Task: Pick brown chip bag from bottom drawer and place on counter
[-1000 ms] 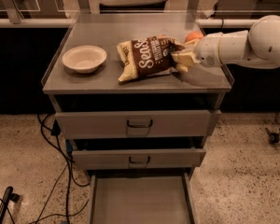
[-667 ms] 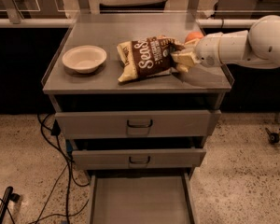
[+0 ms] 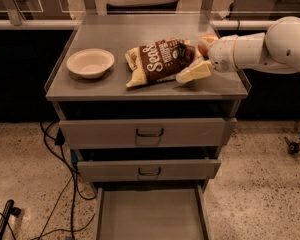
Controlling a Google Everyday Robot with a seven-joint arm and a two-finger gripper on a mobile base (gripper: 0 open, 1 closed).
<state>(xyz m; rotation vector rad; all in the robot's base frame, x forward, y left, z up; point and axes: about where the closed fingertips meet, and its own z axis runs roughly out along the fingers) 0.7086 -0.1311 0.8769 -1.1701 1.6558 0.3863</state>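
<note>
The brown chip bag (image 3: 159,59) lies flat on the counter (image 3: 115,34), just right of the middle, its white lettering facing up. My gripper (image 3: 199,58) reaches in from the right at counter height and is open. Its fingers straddle the bag's right end, with the cream lower finger (image 3: 192,73) beside the bag's front edge. The bag does not look squeezed. The bottom drawer (image 3: 150,216) is pulled out at the foot of the cabinet, and its flat grey floor is bare.
A shallow cream bowl (image 3: 90,62) sits on the counter's left side. Two closed handled drawers (image 3: 149,132) are below the top. Black cables (image 3: 65,194) trail on the speckled floor at the left. A caster base (image 3: 296,145) stands at the far right.
The bag stays in place on the counter. The lower finger seems to have shifted slightly down and away from the bag; the arm has barely moved.
</note>
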